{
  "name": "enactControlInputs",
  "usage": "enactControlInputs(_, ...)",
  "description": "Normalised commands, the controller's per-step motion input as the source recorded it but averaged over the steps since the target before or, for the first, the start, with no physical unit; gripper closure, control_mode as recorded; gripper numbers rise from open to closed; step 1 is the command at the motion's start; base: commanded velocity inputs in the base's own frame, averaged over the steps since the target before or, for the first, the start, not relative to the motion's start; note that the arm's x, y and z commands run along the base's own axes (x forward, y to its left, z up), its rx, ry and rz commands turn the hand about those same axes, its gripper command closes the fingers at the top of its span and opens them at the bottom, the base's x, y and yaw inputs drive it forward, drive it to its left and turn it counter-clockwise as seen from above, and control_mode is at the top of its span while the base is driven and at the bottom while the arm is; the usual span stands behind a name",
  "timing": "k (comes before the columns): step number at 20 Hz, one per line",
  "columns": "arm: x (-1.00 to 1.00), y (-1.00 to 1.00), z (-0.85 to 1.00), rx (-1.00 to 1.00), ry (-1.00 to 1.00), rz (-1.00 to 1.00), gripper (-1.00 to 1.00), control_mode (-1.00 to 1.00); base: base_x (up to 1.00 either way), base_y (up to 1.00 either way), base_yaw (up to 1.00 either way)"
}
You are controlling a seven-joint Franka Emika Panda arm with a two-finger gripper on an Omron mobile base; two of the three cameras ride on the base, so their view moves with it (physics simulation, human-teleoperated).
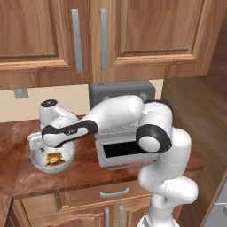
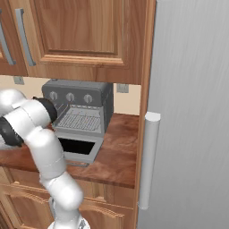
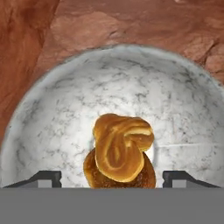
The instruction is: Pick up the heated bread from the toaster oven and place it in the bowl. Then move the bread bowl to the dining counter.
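The bowl (image 3: 57, 113), white with grey marbling, stands on the counter left of the toaster oven (image 1: 122, 94). The golden heated bread (image 3: 120, 146) lies in the bowl on top of a darker brown food piece (image 3: 89, 173). My gripper (image 3: 111, 178) hangs just above the bowl (image 1: 42, 165), pointing down. It is open, with its fingertips (image 3: 46, 177) wide apart on either side of the bread (image 1: 54, 156) and not touching it. The toaster oven (image 2: 82, 109) has its door (image 1: 126, 151) dropped open and its wire rack (image 2: 80, 120) bare. The dining counter is out of view.
The reddish-brown kitchen counter (image 1: 84, 170) ends close to the bowl's front. Upper wooden cabinets (image 1: 88, 35) hang overhead. A tall grey fridge (image 2: 192, 112) with a long handle (image 2: 147, 161) stands right of the oven. My arm spans across the open oven door.
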Motion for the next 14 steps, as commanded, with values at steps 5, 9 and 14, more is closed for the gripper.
enactControlInputs(5,0.0,-0.29,0.0,0.0,0.13,-0.21,-1.0,-1.0,0.0,0.0,0.0)
enactControlInputs(9,-0.13,-0.91,0.0,0.0,0.18,-0.38,-1.0,-1.0,0.0,0.0,0.0)
enactControlInputs(14,-0.27,-0.61,-0.18,0.0,0.15,-0.29,-1.0,-1.0,0.0,0.0,0.0)
